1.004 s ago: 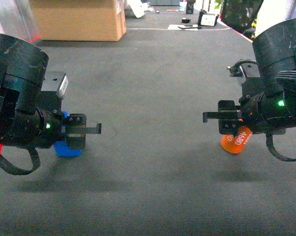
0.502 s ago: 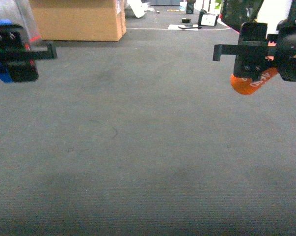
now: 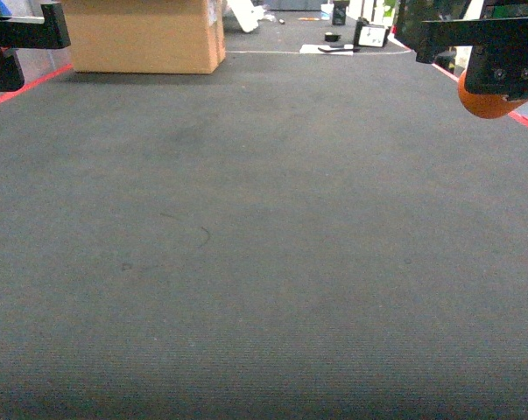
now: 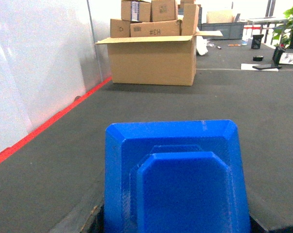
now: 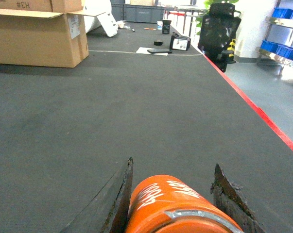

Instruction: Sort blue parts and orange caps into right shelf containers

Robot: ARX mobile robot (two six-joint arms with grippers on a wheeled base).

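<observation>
We saw a wide dark grey mat edged with red tape along both sides. At its far left stood an open cardboard box with smaller cartons stacked in it. Farther back, toward the right, a sheet of paper lay on the mat with a few small dark items on or beside it. A faint curved mark showed near the middle.

Open grey mat lies ahead, blocked only by a cardboard box far left.
</observation>
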